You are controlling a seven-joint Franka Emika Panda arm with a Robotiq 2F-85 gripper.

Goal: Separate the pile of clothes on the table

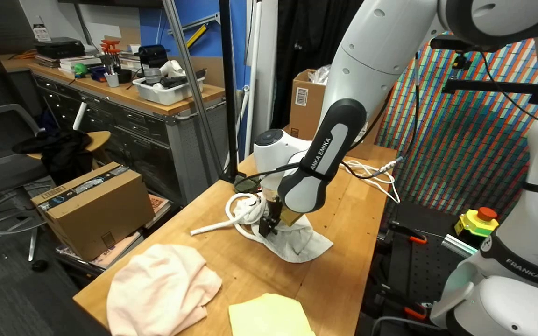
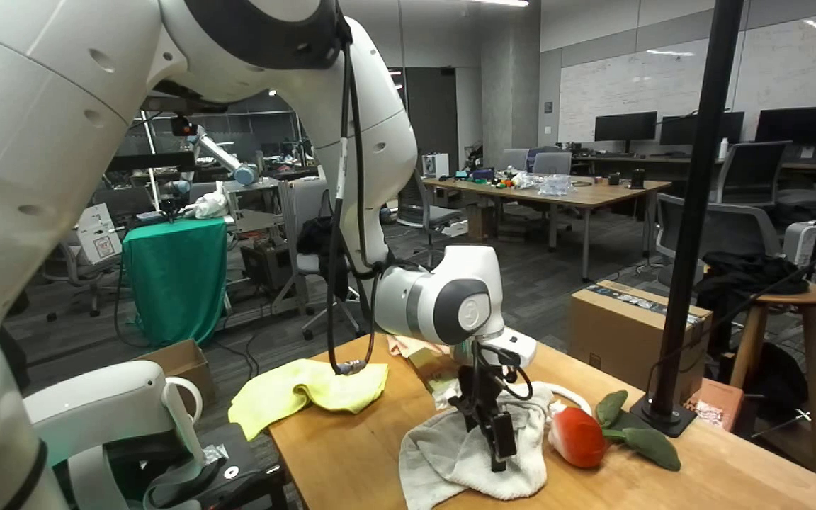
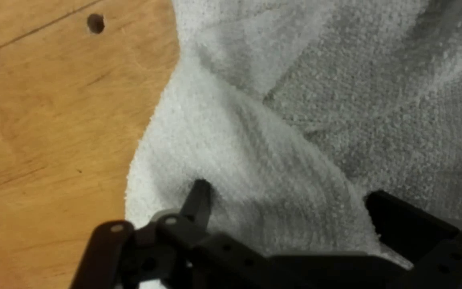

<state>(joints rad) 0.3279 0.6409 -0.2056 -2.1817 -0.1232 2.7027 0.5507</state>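
A grey cloth (image 1: pixel 304 247) lies crumpled on the wooden table, under my gripper; it also shows in an exterior view (image 2: pixel 433 460) and fills most of the wrist view (image 3: pixel 335 80), with a fold running across it. A pink cloth (image 1: pixel 161 289) lies bunched near the table's end, mostly hidden behind the arm in an exterior view (image 2: pixel 418 346). A yellow cloth (image 1: pixel 269 317) lies apart from it at the table's side edge, partly hanging over in an exterior view (image 2: pixel 309 389). My gripper (image 3: pixel 289 190) is open, its fingers spread and pointing down at the grey cloth, fingertips touching or just above it.
A red and white soft radish toy with green leaves and a white root (image 1: pixel 215 227) lies against the grey cloth. A black pole (image 2: pixel 691 212) stands at the table edge. A cardboard box (image 1: pixel 304 105) and white cord (image 1: pixel 390 179) are at the table's far end.
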